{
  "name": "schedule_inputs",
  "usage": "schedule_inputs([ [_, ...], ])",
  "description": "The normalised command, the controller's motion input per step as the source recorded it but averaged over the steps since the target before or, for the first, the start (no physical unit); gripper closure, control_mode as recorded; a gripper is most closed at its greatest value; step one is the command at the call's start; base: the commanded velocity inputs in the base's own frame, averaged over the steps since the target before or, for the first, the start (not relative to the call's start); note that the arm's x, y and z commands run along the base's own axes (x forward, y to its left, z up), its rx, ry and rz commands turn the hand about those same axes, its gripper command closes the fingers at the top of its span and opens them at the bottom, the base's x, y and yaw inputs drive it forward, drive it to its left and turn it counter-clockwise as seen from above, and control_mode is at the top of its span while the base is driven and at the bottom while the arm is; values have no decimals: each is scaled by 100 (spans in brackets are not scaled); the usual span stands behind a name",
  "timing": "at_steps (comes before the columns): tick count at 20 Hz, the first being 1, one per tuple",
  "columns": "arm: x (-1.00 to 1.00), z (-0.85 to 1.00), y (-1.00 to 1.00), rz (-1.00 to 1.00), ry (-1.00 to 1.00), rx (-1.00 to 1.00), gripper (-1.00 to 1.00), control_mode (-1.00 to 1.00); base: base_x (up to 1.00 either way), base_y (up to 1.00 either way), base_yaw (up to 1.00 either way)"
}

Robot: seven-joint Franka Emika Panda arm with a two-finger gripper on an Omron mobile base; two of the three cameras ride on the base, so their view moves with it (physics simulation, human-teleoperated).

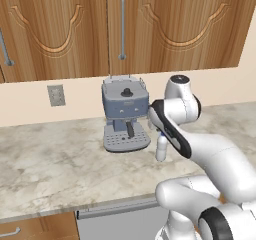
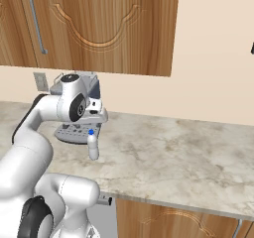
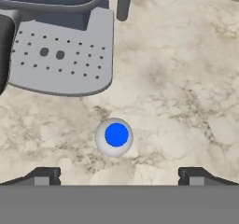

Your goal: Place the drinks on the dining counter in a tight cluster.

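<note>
Gripper (image 3: 116,175): jaws spread wide, holding nothing; tips at lower left and lower right of the hand view, apart from the bottle.
White bottle (image 3: 115,137): upright, blue cap up, centre of the hand view between the two tips; mid-frame in the left base view (image 1: 161,148), left of centre in the right base view (image 2: 93,146).
Worktop (image 2: 173,152): marble, bearing the bottle.
Coffee machine (image 1: 125,115): grey, just beside the bottle, under the wooden cabinets (image 1: 125,26).

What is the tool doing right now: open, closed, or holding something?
Tool: open, holding nothing, poised above the small white bottle on the worktop.
</note>
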Motion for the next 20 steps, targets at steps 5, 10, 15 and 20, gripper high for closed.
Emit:
schedule_inputs([
  [5, 5, -4, 0, 0, 0, 4, -100, -100, 0, 0, 0],
  [10, 0, -25, 0, 0, 2, 7, -100, -100, 0, 0, 0],
  [15, 0, -27, 0, 0, 1, 2, -100, -100, 0, 0, 0],
  [20, 8, -7, 0, 0, 2, 0, -100, -100, 0, 0, 0],
])
